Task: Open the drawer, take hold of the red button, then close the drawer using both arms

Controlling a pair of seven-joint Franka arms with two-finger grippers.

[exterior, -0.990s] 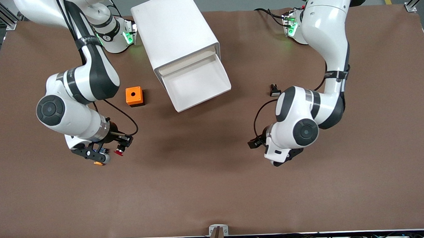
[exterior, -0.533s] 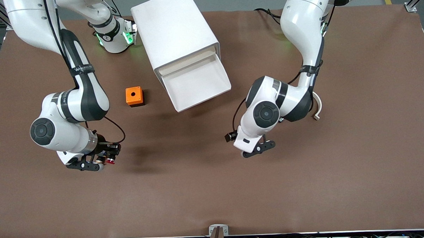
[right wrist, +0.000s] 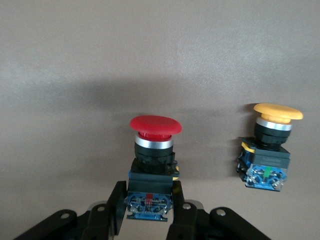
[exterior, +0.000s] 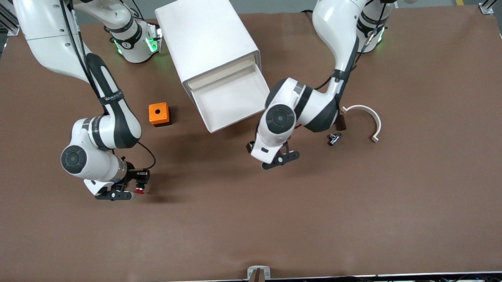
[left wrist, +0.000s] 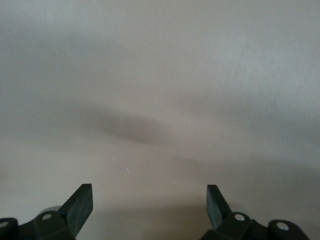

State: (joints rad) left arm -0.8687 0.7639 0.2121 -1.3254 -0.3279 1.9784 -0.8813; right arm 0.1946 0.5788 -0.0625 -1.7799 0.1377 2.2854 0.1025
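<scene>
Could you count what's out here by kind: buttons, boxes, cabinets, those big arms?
Push buttons: 2, a red button and a yellow button
Orange box: 1
White cabinet: 1, its drawer open
Robot arms: 2, right gripper holding the red button, left gripper open and empty
Total: 6

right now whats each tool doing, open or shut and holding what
Left tool: open, empty, over bare table near the open white plastic drawer.
Right tool: shut on the red-capped push button with black-blue body, toward the right arm's end.
</scene>
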